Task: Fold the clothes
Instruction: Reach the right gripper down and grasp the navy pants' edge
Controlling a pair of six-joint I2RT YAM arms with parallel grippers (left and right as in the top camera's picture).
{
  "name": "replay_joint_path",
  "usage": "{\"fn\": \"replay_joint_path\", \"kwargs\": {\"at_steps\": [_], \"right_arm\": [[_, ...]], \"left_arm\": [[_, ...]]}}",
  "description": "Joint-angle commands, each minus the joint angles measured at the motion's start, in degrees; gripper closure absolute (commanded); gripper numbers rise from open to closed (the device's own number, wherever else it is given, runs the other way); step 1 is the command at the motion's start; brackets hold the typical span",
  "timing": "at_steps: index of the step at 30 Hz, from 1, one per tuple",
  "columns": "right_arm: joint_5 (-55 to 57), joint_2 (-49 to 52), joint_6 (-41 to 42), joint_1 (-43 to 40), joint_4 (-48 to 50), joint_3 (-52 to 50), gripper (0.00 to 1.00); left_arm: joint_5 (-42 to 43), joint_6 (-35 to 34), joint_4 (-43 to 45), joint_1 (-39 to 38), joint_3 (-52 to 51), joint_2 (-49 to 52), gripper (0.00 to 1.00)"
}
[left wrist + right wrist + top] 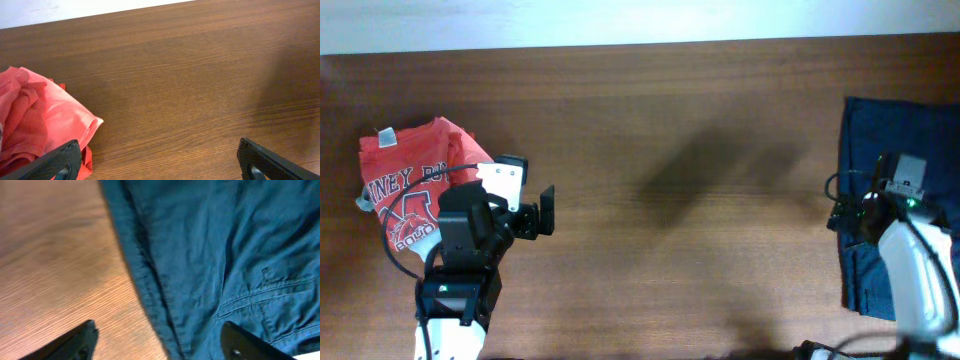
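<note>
The dark navy clothes [905, 130] lie flat at the table's far right, with seams and stitching showing in the right wrist view [225, 255]. My right gripper [852, 215] is open and empty over their left edge [157, 342], one finger above bare wood, the other above the fabric. My left gripper [535, 212] is open and empty over bare wood just right of a red printed T-shirt [410, 185]; in the left wrist view its left finger sits at the shirt's edge [55, 120], and the gap between the fingers [160, 162] holds only wood.
The brown wooden table [700, 150] spans the views. A white wall strip [620, 20] runs along the far edge. The red T-shirt is crumpled at the left. The right arm's white body [920, 285] lies over the garment's lower part.
</note>
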Motion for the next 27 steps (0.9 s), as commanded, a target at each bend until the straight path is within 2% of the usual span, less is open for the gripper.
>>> {"fn": "replay_joint_path", "kwargs": {"at_steps": [1,6,8,12,15,27], "right_arm": [[-0.9,4.9,0.4,-2.9,1.0,0.9,0.26],[-0.3,10.5,0.5,-6.5,3.8,0.9,0.3],[-0.3,11.8,0.5,-7.3,4.5,0.9,0.35],[-0.2,13.7,0.5,-7.8,5.4,0.9,0.39],[-0.2,14.7,0.5,-7.8,5.6,0.9,0.48],[-0.3,15.9,0.5,-7.8,6.0,0.8,0.55]], "left_arm": [[1.4,-0.7,0.2,0.3,1.4,0.1,0.01],[1.4,-0.7,0.1,0.3,1.4,0.1,0.01],[1.4,-0.7,0.1,0.3,1.4,0.1,0.01],[1.4,-0.7,0.1,0.2,1.4,0.1,0.01],[1.4,-0.7,0.1,0.3,1.4,0.1,0.01],[1.4,-0.7,0.1,0.3,1.4,0.1,0.01]]}}
